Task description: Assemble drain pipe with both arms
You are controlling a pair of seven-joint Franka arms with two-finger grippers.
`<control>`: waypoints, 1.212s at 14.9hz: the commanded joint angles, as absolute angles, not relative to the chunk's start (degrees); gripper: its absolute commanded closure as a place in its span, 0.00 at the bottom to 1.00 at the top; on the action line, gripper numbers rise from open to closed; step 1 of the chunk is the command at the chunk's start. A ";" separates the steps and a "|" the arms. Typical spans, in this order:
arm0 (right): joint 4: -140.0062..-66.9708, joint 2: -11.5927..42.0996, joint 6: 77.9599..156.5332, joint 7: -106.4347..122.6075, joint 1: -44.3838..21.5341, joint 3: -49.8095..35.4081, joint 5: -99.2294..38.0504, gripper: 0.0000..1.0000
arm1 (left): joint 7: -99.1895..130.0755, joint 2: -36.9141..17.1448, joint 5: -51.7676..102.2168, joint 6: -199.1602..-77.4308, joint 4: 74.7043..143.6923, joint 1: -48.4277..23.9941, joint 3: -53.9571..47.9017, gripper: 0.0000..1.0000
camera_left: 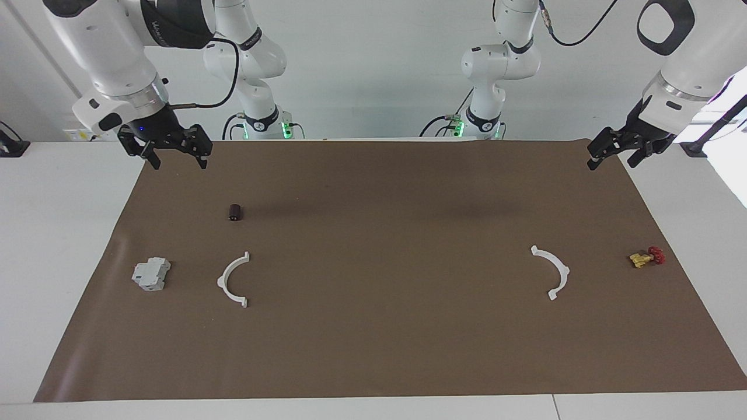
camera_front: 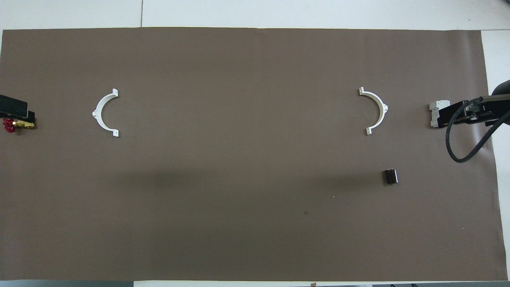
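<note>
Your right claw (camera_left: 173, 150) hangs with its jaws apart and empty, raised over the middle of the brown mat's (camera_left: 373, 350) short side at the right arm's end of the counter (camera_left: 58, 233). Your left claw (camera_left: 618, 153) also stands open and holds nothing, raised over the middle of the mat's short side at the left arm's end.

Both halves of the drain pipe lie flat on the mat, well apart and unjoined. One white half-ring (camera_left: 234, 279) rests toward the right arm's end, just beside a grey boxy block (camera_left: 151, 274) that sits closer to that end of the mat. A small dark cylinder (camera_left: 235, 212) lies nearer to the robots than this half-ring. The other white half-ring (camera_left: 551, 272) rests toward the left arm's end, with a small yellow valve with a red handle (camera_left: 646, 257) near it, closer to that edge. The two arcs open toward each other across the bare middle of the mat.
</note>
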State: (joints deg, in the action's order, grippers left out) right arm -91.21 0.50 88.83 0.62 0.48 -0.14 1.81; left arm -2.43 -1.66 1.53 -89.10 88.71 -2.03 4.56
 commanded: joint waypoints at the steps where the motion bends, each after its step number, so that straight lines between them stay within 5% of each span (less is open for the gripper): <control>1: -91.14 0.53 89.12 2.02 1.14 -0.35 0.79 0.00 | -2.90 -0.35 0.79 -88.51 89.82 -2.55 4.83 0.00; 7: -95.27 -1.23 90.08 3.51 1.23 -0.35 0.88 0.00 | -2.90 -0.35 0.79 -88.51 89.82 -2.55 4.92 0.00; 9: -98.15 -0.79 98.57 7.63 0.97 -0.26 0.97 0.00 | -2.90 -0.35 0.79 -88.51 89.82 -2.55 4.92 0.00; 18: -103.45 19.66 126.46 13.35 2.11 -0.61 -2.72 0.00 | -2.90 -0.35 0.79 -88.51 89.82 -2.55 4.92 0.00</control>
State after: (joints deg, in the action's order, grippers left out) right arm -102.88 16.60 123.48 11.23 1.10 -0.12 -0.81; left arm -2.43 -1.66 1.53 -89.09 88.71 -2.03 4.56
